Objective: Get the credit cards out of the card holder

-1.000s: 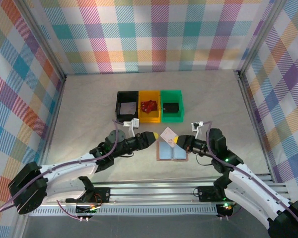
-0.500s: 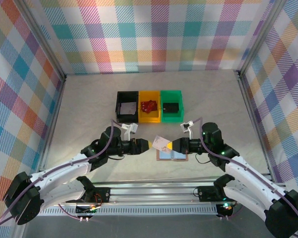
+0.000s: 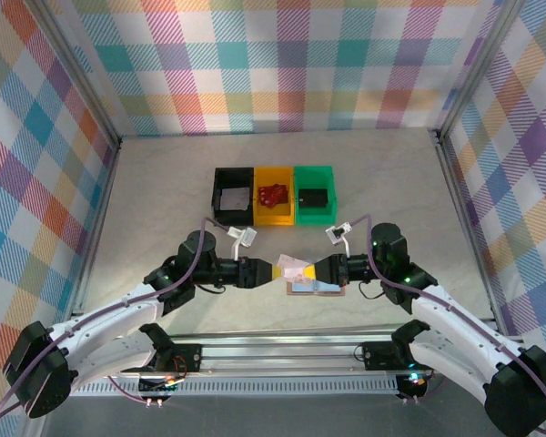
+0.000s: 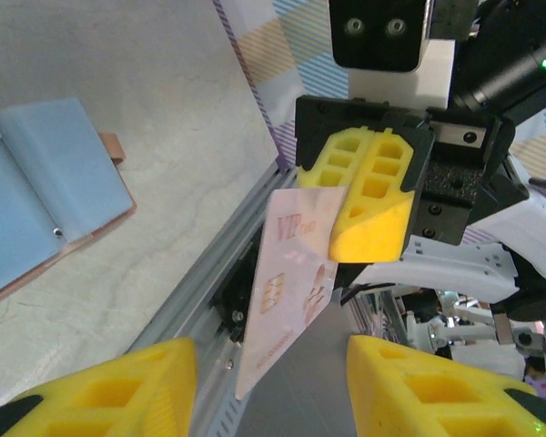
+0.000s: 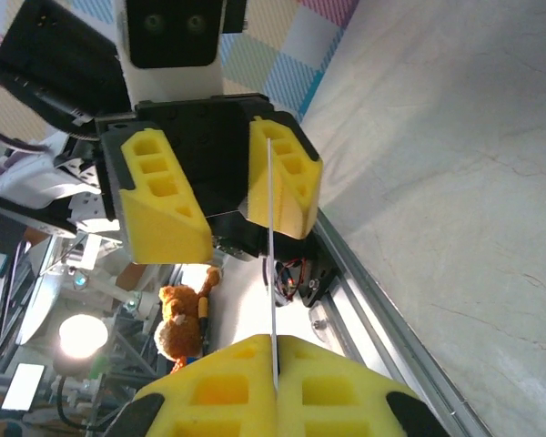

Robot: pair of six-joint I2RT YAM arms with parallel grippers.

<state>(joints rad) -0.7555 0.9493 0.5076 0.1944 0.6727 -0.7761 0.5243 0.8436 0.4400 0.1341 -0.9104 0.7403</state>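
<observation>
A pale pink credit card (image 3: 296,269) hangs in the air, with my right gripper (image 3: 311,270) shut on one end of it. Seen edge-on, the credit card (image 5: 272,273) runs from my right gripper (image 5: 275,350) to the left gripper's fingers (image 5: 284,177) and lies along one of them. My left gripper (image 4: 271,382) faces the right gripper (image 4: 369,196) tip to tip and stands open, the card's (image 4: 287,282) free end reaching between its jaws. The card holder (image 3: 317,288) lies spread open on the table just below both grippers, its blue panels (image 4: 45,191) up.
Behind the grippers stand a black bin (image 3: 217,191) with a pale flat item inside, a yellow bin (image 3: 275,217) holding something red, and a green bin (image 3: 315,218) holding something dark. A metal rail (image 3: 282,350) runs along the table's near edge. Plaid walls enclose the table.
My right gripper has swung left and levelled out with the card in it. My left gripper has drawn back and turned to face it, tips close together.
</observation>
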